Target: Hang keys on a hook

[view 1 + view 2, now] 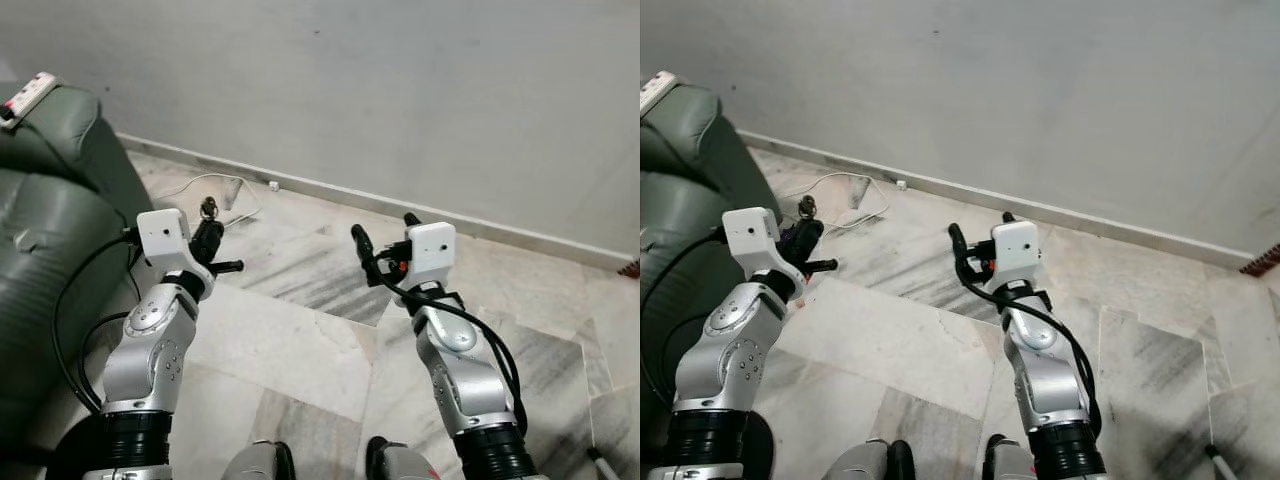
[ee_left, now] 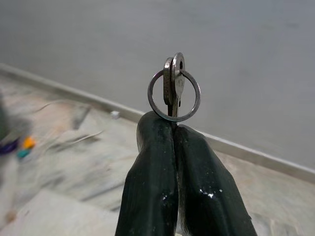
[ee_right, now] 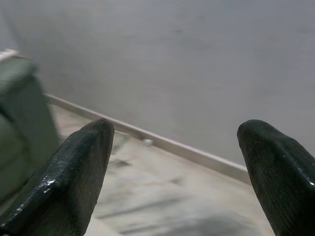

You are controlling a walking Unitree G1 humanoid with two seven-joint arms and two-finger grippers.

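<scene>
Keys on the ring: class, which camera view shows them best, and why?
The left wrist view: the keys stand sharp and close, pinched by the left gripper against the plain wall. In both eye views they are a small dark speck above that gripper.

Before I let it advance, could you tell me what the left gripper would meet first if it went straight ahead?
Probably the grey wall: the left gripper, shut on the keys, points at it with nothing visibly between, though depth is unclear.
</scene>
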